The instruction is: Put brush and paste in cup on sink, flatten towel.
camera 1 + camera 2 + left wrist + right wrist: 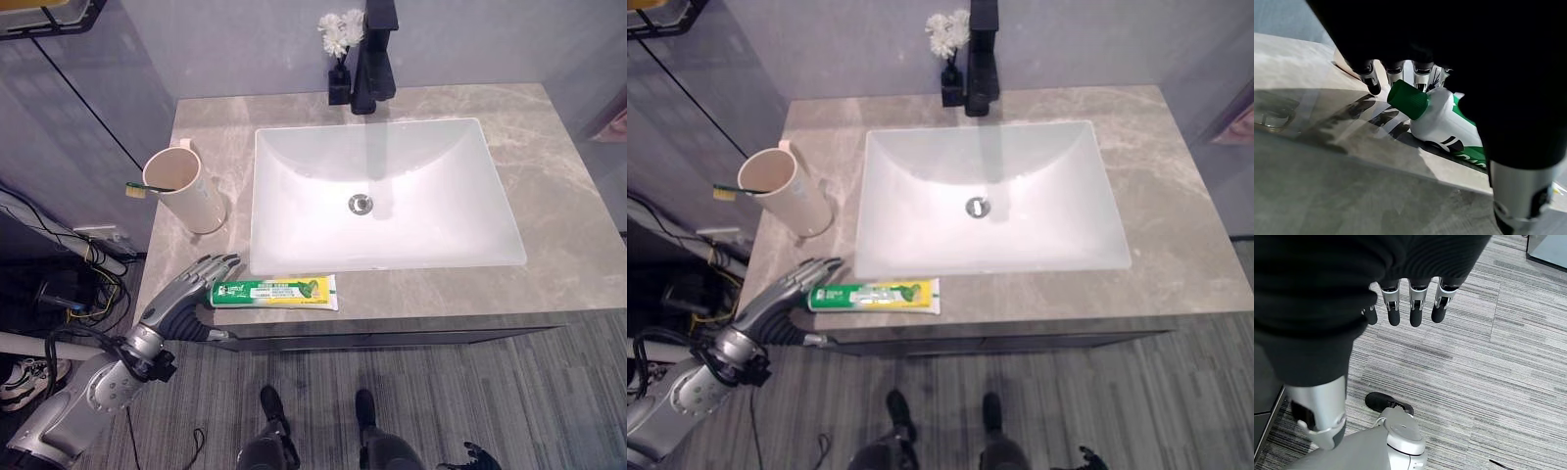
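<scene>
A green, white and yellow toothpaste tube (279, 292) lies on the counter's front strip before the sink, green cap (1408, 99) pointing left. My left hand (186, 294) rests at that cap end, open, with straight fingers (1371, 81) reaching past the cap and the thumb on the near side. A beige cup (186, 191) stands at the counter's left. A toothbrush (137, 188) leans in it, its green and yellow end sticking out over the rim. My right hand (1410, 308) hangs over the floor with relaxed fingers, holding nothing.
The white sink basin (294, 157) fills the middle of the grey stone counter (578, 245). A black faucet (372, 59) and a small vase of white flowers (340, 59) stand behind it. A bit of pink cloth (612, 127) shows at the right edge.
</scene>
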Controlling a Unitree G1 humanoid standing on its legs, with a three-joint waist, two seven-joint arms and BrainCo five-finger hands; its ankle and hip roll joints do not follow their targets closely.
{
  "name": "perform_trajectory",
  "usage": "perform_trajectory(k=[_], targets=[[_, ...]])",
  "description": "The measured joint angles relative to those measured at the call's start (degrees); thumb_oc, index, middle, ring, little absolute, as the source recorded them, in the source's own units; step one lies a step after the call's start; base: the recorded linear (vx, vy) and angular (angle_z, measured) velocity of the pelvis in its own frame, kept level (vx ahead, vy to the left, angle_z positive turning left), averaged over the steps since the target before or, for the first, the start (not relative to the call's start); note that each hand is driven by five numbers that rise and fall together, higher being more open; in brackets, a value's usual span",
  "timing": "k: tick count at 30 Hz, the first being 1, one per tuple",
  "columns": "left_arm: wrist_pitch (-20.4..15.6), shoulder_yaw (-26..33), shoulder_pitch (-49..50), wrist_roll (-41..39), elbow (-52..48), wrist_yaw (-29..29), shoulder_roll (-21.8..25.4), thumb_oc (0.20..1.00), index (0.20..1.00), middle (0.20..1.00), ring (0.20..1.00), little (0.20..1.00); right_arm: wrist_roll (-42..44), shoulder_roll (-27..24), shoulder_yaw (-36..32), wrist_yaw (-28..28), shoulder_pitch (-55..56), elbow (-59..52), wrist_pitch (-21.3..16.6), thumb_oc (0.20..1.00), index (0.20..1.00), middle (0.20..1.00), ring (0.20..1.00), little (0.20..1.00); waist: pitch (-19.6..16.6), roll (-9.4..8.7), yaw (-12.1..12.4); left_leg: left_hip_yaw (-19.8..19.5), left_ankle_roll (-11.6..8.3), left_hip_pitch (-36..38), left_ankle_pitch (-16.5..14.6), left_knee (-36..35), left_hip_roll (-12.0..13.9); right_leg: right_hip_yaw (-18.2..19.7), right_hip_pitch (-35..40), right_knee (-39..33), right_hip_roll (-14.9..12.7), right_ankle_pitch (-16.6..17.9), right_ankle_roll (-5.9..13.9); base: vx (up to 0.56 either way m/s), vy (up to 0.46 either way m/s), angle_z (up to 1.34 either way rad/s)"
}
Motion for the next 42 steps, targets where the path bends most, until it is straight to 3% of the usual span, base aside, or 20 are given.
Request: perform_trajectory(k=[1,2,7,23,31,36,42], targets=[[0.0,0.0,-0.15,0.01,0.0,0.08,0.01,0.278,0.278,0.278,0.278,0.278,-0.01,0.0,0.0,-0.04,-0.12,0.0,0.0,1.0,1.0,1.0,1.0,1.0,0.0,0.0,-0.06,0.03,-0.01,-0.2,0.01,0.01,0.0,0.03,-0.22,0.0,-0.01,0.02,-0.02,0.0,0.0,0.0],[-0.05,-0.59,-0.99,0.62,0.35,0.56,-0.01,0.2,0.2,0.2,0.2,0.2,-0.01,0.01,0.01,-0.1,-0.25,0.03,0.0,1.0,1.0,1.0,1.0,1.0,0.02,-0.06,-0.05,0.26,-0.02,-0.42,0.04,0.02,-0.01,0.18,-0.55,0.01,-0.03,0.11,0.03,0.02,0.022,-0.04],[-0.73,-1.43,-1.81,3.21,-0.41,0.82,0.49,0.2,0.2,0.2,0.2,0.2,0.0,-0.02,-0.09,-0.44,-0.5,0.35,-0.03,1.0,1.0,1.0,1.0,1.0,-0.05,-0.3,1.28,1.25,-0.03,-0.38,0.03,0.0,-0.05,1.29,-1.06,-0.15,-0.12,0.25,0.31,0.02,0.026,-0.08],[-0.47,-4.15,-5.92,3.2,-0.45,-0.68,0.47,0.2,0.2,0.2,0.2,0.2,-0.02,0.01,-0.22,-1.1,-0.64,3.11,0.02,1.0,1.0,1.0,1.0,1.0,0.06,-0.71,1.67,1.3,-0.03,-0.53,0.0,-0.02,-0.2,1.44,-1.23,-0.47,-0.36,0.28,0.3,0.0,0.006,0.0],[-0.54,-3.7,-7.25,1.81,1.03,-0.68,-3.53,0.2,0.2,0.2,0.2,0.2,-0.03,0.02,-0.22,-1.21,-0.79,3.13,0.06,1.0,1.0,1.0,1.0,1.0,-0.07,-0.93,1.47,1.38,-0.04,-0.54,0.0,-0.01,-0.19,1.33,-1.32,-0.44,-0.31,0.34,0.46,0.0,0.0,0.0],[0.08,-3.24,-7.67,-0.06,0.78,-0.95,-4.75,0.2,0.2,0.2,0.2,0.2,0.03,0.27,-1.37,-1.28,-1.21,3.76,0.11,1.0,1.0,1.0,1.0,1.0,-0.39,-1.5,1.19,1.48,0.03,0.06,0.0,0.1,-0.21,1.29,-0.78,0.02,-0.33,0.45,0.29,0.03,0.017,-0.02],[2.62,-4.04,-7.45,-1.41,0.6,-2.93,-5.84,0.2,0.2,0.2,0.2,0.2,1.27,2.36,-3.48,-1.23,-1.27,7.84,1.22,1.0,1.0,1.0,1.0,1.0,-1.39,-3.49,0.33,1.56,-0.04,3.63,-0.64,0.0,-0.15,1.2,2.86,-0.23,-0.31,-0.12,0.3,0.06,0.012,0.0]])
